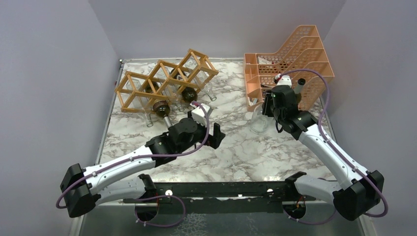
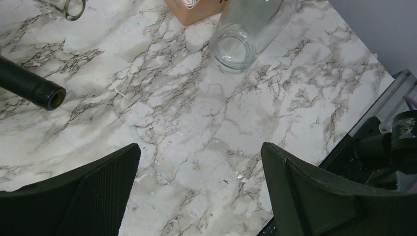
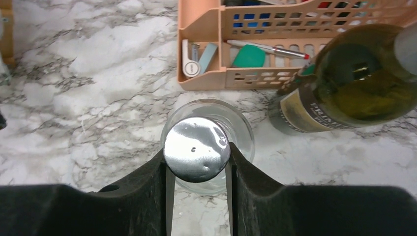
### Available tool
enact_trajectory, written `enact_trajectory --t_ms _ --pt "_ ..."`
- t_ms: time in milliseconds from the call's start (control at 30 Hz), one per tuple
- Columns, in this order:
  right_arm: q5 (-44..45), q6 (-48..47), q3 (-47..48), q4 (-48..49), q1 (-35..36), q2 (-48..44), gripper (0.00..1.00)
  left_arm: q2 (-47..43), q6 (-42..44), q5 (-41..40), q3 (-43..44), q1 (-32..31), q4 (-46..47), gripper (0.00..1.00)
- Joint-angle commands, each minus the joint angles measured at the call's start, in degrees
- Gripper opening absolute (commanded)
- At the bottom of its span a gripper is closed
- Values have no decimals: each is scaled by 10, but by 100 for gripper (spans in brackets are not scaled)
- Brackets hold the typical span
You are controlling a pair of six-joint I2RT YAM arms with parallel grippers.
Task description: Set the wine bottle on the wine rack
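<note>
The wooden lattice wine rack (image 1: 167,81) stands at the back left and holds dark bottles (image 1: 161,108) and clear ones. My right gripper (image 3: 196,157) is shut on the silver cap (image 3: 196,146) of a clear glass bottle (image 3: 242,133) that hangs straight down under it. I cannot tell whether its base touches the table. The same bottle shows in the top view (image 1: 258,123) and the left wrist view (image 2: 246,34). My left gripper (image 2: 200,147) is open and empty over bare marble, in the top view (image 1: 212,132) just in front of the rack.
A green labelled wine bottle (image 3: 344,83) stands by the peach-orange mesh organiser (image 1: 290,59), right of the held bottle. The organiser's front tray (image 3: 206,29) holds pens and small items. A dark bottle neck (image 2: 29,86) sticks out of the rack towards my left gripper.
</note>
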Motion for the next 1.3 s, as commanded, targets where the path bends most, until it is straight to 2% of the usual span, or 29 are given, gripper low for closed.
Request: enact_trajectory --t_ms 0,133,233,433,567,767,933,1267 --pt "-147 26 -16 37 2 -13 1 34 -26 34 46 8 -2 99" --pt "-203 91 -78 149 14 -20 1 63 -42 48 62 21 -3 99" --pt "-189 125 -122 229 38 -26 1 78 -60 71 73 45 -12 99" --pt "-137 140 -187 313 79 -53 1 89 -117 200 38 126 37 99" --pt "-150 125 -224 304 82 -109 1 98 -133 219 31 147 48 99" --pt "-224 122 -295 255 83 -204 1 123 -131 210 37 154 46 99" --pt "-243 146 -313 180 88 -262 1 135 -123 202 50 157 39 98" --pt "-300 143 -280 70 93 -233 1 135 -93 178 74 157 21 98"
